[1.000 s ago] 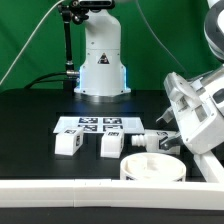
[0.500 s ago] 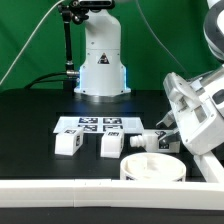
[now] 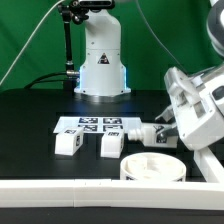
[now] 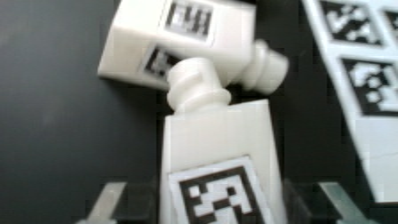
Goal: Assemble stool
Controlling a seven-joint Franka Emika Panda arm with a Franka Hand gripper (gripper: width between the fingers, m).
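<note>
White leg point(image 3: 140, 134), pinched in gripper point(image 4: 222, 198), sits slightly higher vs 1 s ago.

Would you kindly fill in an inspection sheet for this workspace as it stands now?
surface: black table, white rail border along its near edge.
job's things: seat disc beside the rail; outer leg and middle leg lie free, just nearer the camera than the marker board; third leg sits between the fingers of the hand.
clutter: nothing seen.
hand: appears closed on the third leg.
cables: thin light cable arcs across the backdrop.
surroundings: green backdrop; arm's white base on the far part of the table.
</note>
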